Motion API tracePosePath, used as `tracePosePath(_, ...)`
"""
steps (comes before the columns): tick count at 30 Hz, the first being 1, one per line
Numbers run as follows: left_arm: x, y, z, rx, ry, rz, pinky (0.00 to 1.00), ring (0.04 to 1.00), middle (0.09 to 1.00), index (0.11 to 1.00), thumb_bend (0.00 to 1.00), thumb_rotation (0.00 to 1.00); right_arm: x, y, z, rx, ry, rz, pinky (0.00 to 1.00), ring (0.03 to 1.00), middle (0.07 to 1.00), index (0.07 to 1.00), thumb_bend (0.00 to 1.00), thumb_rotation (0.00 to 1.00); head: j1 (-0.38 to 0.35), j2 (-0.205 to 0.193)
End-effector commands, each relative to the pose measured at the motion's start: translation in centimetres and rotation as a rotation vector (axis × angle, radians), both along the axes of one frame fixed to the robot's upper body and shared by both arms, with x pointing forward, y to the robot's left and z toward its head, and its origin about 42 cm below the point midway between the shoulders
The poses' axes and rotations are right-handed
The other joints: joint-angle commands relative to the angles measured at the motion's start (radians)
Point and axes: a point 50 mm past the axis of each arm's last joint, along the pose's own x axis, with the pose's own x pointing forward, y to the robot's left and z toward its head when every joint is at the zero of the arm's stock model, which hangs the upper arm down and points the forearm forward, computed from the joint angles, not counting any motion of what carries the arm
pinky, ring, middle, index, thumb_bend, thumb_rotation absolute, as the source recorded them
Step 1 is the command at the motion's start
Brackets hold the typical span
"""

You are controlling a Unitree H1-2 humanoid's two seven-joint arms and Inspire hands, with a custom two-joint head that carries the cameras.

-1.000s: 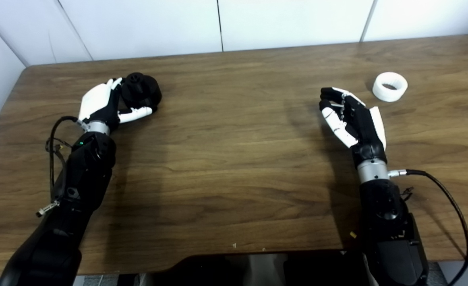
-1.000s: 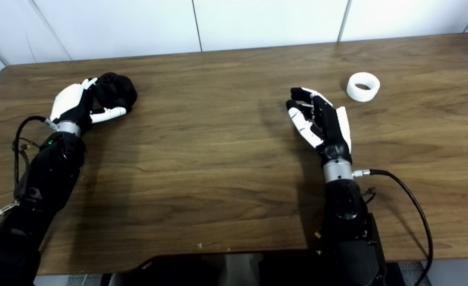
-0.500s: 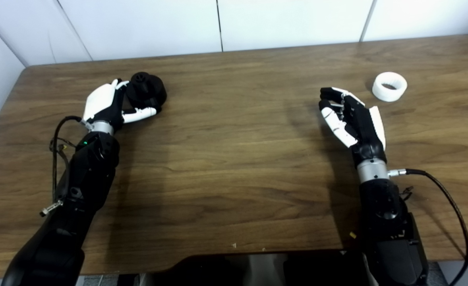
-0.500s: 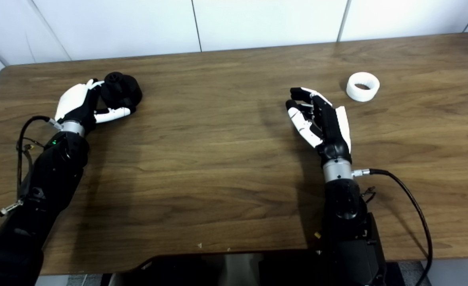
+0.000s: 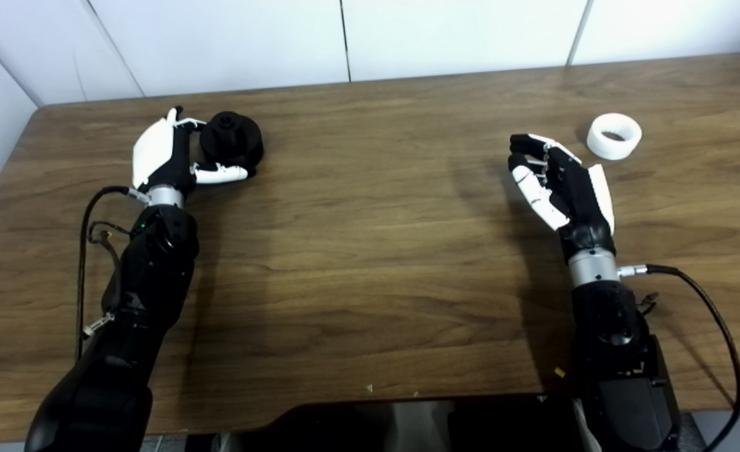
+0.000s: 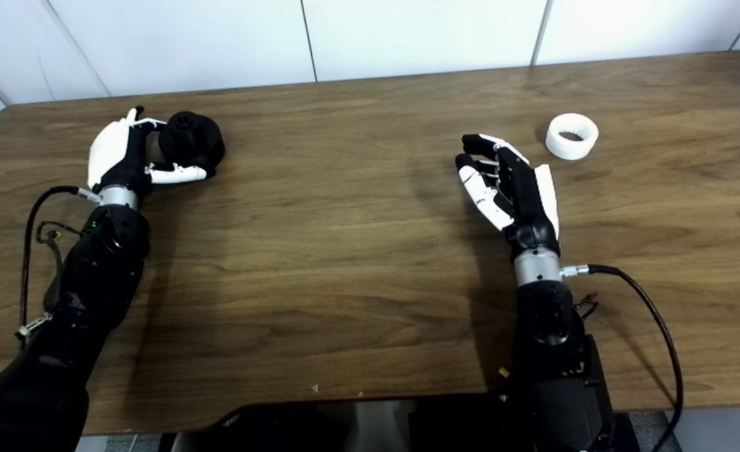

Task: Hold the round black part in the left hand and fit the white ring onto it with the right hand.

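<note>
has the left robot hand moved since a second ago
Yes. The left robot hand has swung further from the robot toward the table's back edge, its fingertips now higher beside the round black part.

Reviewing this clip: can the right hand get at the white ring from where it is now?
Probably yes. The right hand is open and empty, and the white ring lies alone on bare table just beyond it, with nothing between them.
</note>
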Motion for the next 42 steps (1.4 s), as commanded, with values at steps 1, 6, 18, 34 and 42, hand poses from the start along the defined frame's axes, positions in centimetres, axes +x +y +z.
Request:
tracePosePath(1, 1.1, 0.1, 2.2, 0.025, -0.066, -0.009, 1.0, 1.0, 1.0, 0.637, 0.92, 0.3, 0.4, 0.4, 1.9, 0.005, -0.075, 0.003, 0.63, 0.69, 0.752, 0.732, 0.45, 0.59, 0.0, 0.001)
tracePosePath(6, 0.8, 0.1, 2.1, 0.003, -0.078, -0.016, 1.0, 1.0, 1.0, 0.636, 0.92, 0.28, 0.3, 0.4, 1.8, -0.004, -0.075, 0.005, 0.65, 0.688, 0.754, 0.733, 0.45, 0.61, 0.003, 0.003)
tracePosePath(18, 0.1, -1.2, 0.5, -0.061, -0.049, -0.07, 1.0, 1.0, 1.0, 0.617, 0.94, 0.27, 0.3, 0.2, 1.7, 0.007, -0.082, -0.005, 0.64, 0.687, 0.751, 0.726, 0.46, 0.6, 0.0, 0.006)
tracePosePath(34, -1.2, -5.9, -1.5, -0.139, 0.013, -0.205, 1.0, 1.0, 1.0, 0.616, 0.96, 0.26, 0.4, 0.1, 2.0, -0.004, -0.091, -0.001, 0.61, 0.688, 0.753, 0.73, 0.47, 0.63, 0.002, 0.006)
tracePosePath(42, -1.9, -7.6, -1.3, -0.161, 0.013, -0.287, 1.0, 1.0, 1.0, 0.627, 0.98, 0.31, 0.4, 0.2, 1.9, 0.006, -0.086, -0.003, 0.63, 0.694, 0.757, 0.732, 0.47, 0.62, 0.005, 0.006)
